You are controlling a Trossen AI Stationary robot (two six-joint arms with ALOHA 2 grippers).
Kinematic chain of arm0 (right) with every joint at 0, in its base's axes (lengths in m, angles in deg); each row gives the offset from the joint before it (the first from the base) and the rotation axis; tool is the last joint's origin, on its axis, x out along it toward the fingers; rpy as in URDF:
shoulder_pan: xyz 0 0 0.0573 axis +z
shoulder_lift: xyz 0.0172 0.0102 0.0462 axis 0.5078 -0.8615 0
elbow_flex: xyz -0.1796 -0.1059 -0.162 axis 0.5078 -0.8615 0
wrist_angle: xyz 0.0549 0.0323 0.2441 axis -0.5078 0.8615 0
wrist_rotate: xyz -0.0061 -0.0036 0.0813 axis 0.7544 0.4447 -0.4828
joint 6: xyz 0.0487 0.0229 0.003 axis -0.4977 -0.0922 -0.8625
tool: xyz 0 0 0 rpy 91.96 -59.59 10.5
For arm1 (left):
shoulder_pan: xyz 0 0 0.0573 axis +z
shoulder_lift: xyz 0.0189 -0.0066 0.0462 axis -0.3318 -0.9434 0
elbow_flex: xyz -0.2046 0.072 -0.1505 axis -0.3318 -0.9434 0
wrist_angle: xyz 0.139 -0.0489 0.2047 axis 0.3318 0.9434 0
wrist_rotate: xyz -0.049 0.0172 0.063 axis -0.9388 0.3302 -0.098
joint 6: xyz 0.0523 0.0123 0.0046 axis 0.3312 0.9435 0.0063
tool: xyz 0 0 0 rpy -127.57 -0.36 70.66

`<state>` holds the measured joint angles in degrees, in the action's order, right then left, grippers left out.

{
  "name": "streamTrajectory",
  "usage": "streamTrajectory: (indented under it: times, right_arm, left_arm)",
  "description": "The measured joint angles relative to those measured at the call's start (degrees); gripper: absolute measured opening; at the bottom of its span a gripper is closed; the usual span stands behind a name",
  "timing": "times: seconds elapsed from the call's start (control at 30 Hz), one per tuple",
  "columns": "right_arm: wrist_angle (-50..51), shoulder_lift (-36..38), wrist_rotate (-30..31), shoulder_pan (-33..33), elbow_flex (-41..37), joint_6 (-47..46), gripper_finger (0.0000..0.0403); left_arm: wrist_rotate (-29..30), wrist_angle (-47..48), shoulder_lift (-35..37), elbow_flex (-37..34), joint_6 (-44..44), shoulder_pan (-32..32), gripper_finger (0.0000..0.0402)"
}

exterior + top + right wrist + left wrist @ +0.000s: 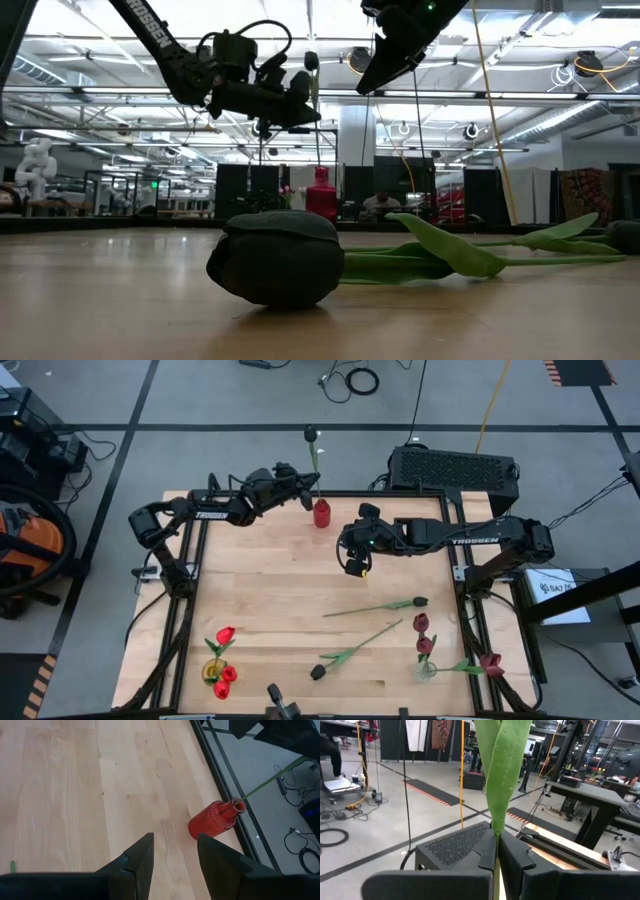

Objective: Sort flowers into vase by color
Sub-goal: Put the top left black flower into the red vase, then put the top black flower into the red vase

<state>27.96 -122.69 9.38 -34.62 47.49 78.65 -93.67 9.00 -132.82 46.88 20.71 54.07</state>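
Note:
A black-headed flower (311,433) stands upright over the small red vase (321,513) at the table's far edge, with my left gripper (312,491) shut on its stem above the vase. In the right wrist view the stem's lower end (272,777) reaches the vase's mouth (239,805). My right gripper (352,560) hangs open over the table's middle, to the right of the vase, with nothing between its fingers (145,855). Two more black flowers (380,606) (350,655) lie flat on the table. My left gripper pinches the flower's green stem where a long leaf rises from it (495,825), between its two fingers (517,852). The fingers come level from the table's left and lie across the stem. The flower stands upright, head up, its lower end at the vase's mouth.
A vase with red flowers (220,665) stands near the front left corner and a clear vase with maroon flowers (427,660) near the front right. A black perforated box (455,465) sits beyond the far right edge. Bare wood lies in the table's middle and left.

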Motion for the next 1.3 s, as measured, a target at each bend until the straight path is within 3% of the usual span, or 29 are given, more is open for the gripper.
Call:
streamTrajectory:
  times: [0.53,0.87,1.3]
  right_arm:
    - [0.04,-0.01,0.00,0.00,0.00,-0.45,0.0144]
    - [0.04,-0.01,0.00,0.00,0.00,-0.54,0.0144]
    - [0.07,-0.01,0.00,0.00,0.00,-1.55,0.0144]
  left_arm:
    - [-0.81,0.49,-2.25,0.00,1.13,-0.11,0.0148]
    - [-6.05,1.34,-3.04,0.00,1.57,-0.75,0.0245]
    - [-5.96,10.71,-3.02,0.00,3.50,-1.01,0.0306]
